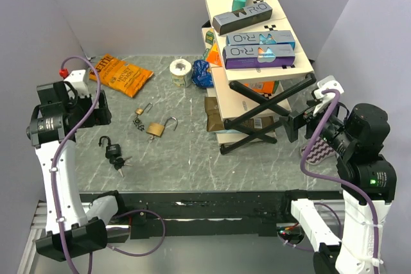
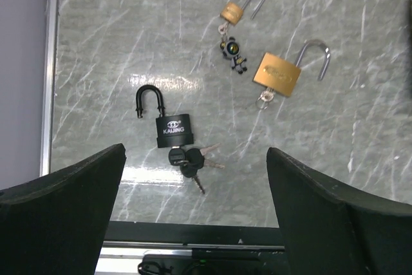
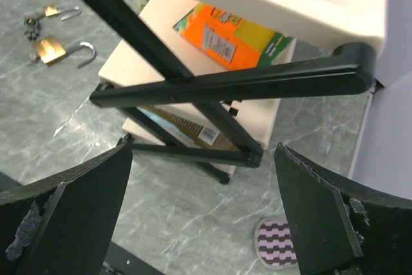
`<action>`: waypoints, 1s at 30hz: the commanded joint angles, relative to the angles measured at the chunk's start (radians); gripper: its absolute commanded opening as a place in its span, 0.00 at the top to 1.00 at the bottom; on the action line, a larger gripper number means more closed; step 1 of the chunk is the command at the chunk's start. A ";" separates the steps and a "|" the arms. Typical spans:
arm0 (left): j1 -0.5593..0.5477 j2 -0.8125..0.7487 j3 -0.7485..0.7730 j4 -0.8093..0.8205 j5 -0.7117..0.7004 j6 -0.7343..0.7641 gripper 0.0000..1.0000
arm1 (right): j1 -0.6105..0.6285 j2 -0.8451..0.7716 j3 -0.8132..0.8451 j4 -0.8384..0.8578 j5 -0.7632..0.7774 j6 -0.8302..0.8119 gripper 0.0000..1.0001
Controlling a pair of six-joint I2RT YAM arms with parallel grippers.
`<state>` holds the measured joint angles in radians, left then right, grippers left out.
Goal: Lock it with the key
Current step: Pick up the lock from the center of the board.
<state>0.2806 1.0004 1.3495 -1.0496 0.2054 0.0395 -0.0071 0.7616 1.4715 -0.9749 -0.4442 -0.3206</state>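
Observation:
A black padlock (image 1: 112,149) with an open shackle lies at the front left of the table, a bunch of black-headed keys (image 1: 121,163) at its base; in the left wrist view the lock (image 2: 172,129) and keys (image 2: 191,162) lie ahead of the fingers. A large brass padlock (image 1: 156,129) with open shackle lies mid-table (image 2: 277,74) (image 3: 50,47). A small brass padlock (image 1: 141,110) with dark keys lies behind it (image 2: 232,13). My left gripper (image 1: 96,112) is open and empty, high at the left. My right gripper (image 1: 297,126) is open and empty by the shelf rack.
A white shelf rack on black crossed legs (image 1: 257,104) holds boxes at the right (image 3: 212,82). An orange snack bag (image 1: 122,75), a tape roll (image 1: 180,70) and a blue bag (image 1: 202,74) lie at the back. A purple striped pad (image 3: 278,244) lies under the right gripper.

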 commanded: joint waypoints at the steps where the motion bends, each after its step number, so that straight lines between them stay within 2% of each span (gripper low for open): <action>1: -0.001 0.023 -0.058 0.040 0.009 0.121 0.04 | -0.004 0.025 0.030 -0.077 -0.033 -0.041 0.00; 6: -0.040 0.082 -0.096 0.039 0.060 0.250 0.04 | -0.004 0.036 0.042 -0.152 -0.073 -0.103 0.00; 8: -0.102 0.125 -0.121 0.081 0.037 0.258 0.04 | -0.004 0.038 0.044 -0.179 -0.091 -0.113 0.00; 14: -0.268 0.280 -0.159 0.218 0.029 0.149 0.04 | -0.002 -0.001 0.015 -0.197 -0.073 -0.138 0.00; 18: -0.395 0.363 -0.184 0.357 -0.082 0.044 0.04 | -0.002 -0.057 -0.036 -0.179 -0.064 -0.138 0.00; 21: -0.416 0.454 -0.161 0.431 -0.099 0.037 0.04 | -0.004 -0.077 -0.065 -0.171 -0.064 -0.132 0.00; 25: -0.413 0.677 0.007 0.387 -0.135 0.104 0.02 | -0.004 -0.068 -0.065 -0.208 -0.123 -0.150 0.00; 30: -0.400 0.829 0.112 0.390 -0.175 0.155 0.06 | -0.004 -0.064 -0.092 -0.212 -0.149 -0.173 0.00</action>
<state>-0.1318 1.7679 1.3842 -0.6842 0.0799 0.1436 -0.0071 0.6910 1.4010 -1.1755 -0.5625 -0.4618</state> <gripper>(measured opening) 0.951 0.997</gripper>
